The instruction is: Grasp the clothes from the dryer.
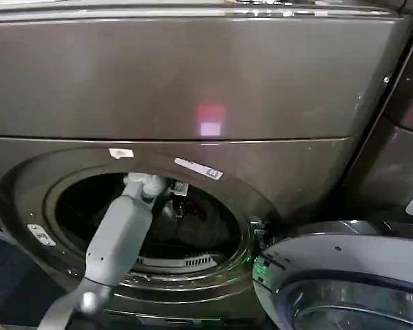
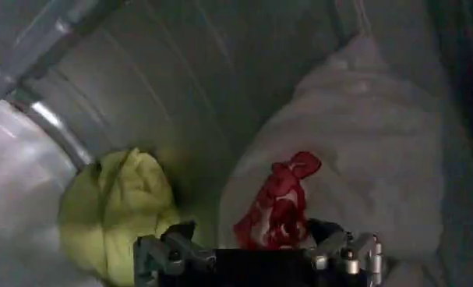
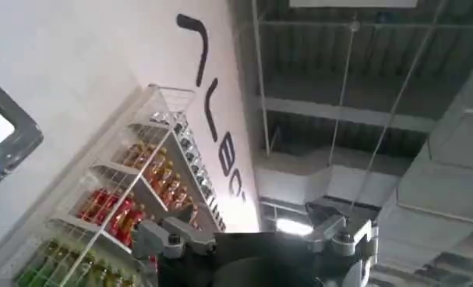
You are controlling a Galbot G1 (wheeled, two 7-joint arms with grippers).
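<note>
The bronze-grey dryer (image 1: 193, 82) fills the head view, and my left arm (image 1: 120, 234) reaches in through its round porthole. Inside the drum lie the clothes: a white-grey piece (image 2: 361, 148) with a red patch (image 2: 279, 199), and a yellow-green piece (image 2: 119, 210) beside it against the drum wall. My left gripper (image 2: 252, 232) is open just in front of the red patch, its fingers (image 2: 178, 234) wide apart on either side of it. My right gripper (image 3: 244, 226) is open with nothing in it, pointing up at the ceiling away from the dryer.
The dryer's round door (image 1: 344, 275) hangs open at the lower right of the porthole. A white sticker (image 1: 198, 168) sits on the rim above the opening. A wire shelf of bottles (image 3: 135, 195) stands by a white wall in the right wrist view.
</note>
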